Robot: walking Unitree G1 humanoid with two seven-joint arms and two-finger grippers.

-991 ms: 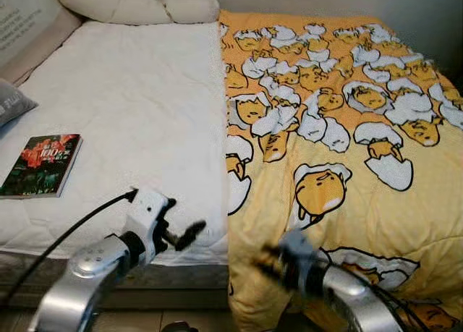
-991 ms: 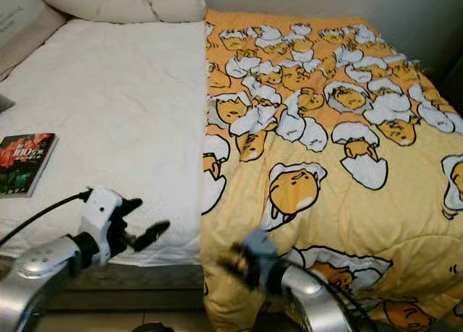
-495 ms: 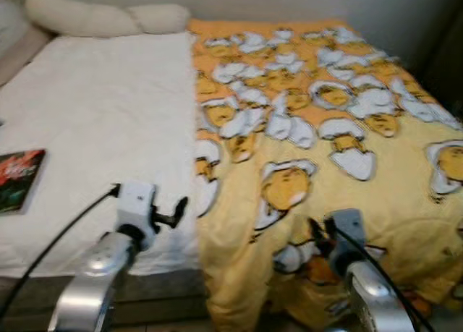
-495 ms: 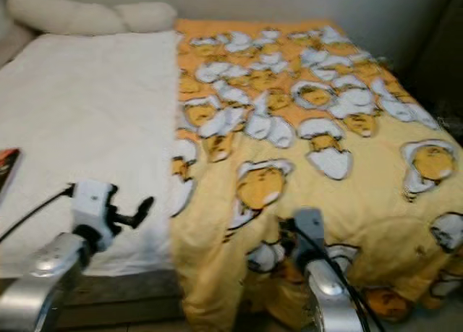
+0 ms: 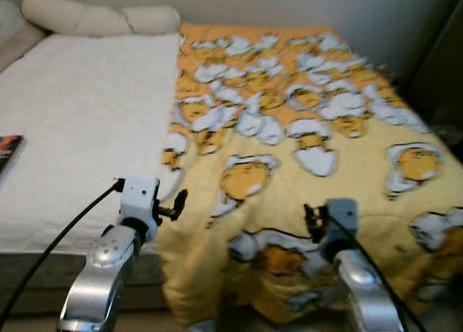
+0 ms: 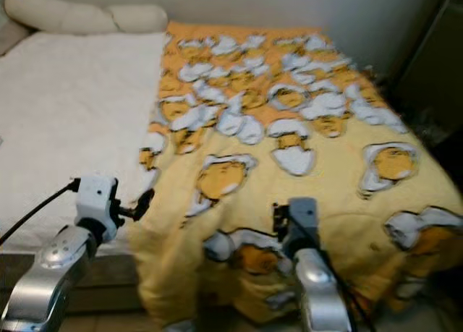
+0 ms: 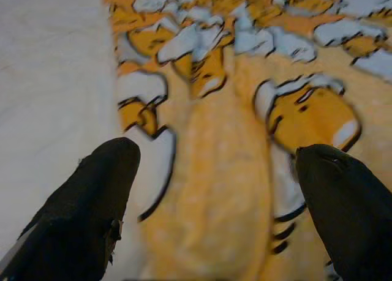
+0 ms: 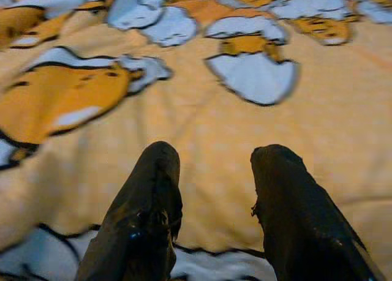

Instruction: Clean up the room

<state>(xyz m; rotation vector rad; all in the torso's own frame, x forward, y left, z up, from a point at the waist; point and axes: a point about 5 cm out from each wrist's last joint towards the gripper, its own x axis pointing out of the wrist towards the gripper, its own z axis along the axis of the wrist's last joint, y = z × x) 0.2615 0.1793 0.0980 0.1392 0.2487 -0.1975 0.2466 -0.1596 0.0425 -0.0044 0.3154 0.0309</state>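
A yellow blanket (image 5: pixel 304 137) printed with egg cartoons covers the right half of the bed, and its left edge lies on the white sheet (image 5: pixel 79 122). My left gripper (image 5: pixel 176 202) hovers at that edge near the bed's front. It is open, its fingers (image 7: pixel 104 189) wide apart over the blanket's border with nothing between them. My right gripper (image 5: pixel 312 218) is over the blanket's front part. It is open too, and its fingers (image 8: pixel 153 195) frame bare yellow fabric.
A book (image 5: pixel 6 150) lies on the sheet at the far left of the view. Cream pillows (image 5: pixel 94 17) sit at the head of the bed against the wall. A dark piece of furniture (image 5: pixel 443 64) stands to the right of the bed.
The view has swung to the right and is blurred, so the book now sits at the left border. My right gripper has risen over the blanket. The left gripper is now at the blanket's edge.
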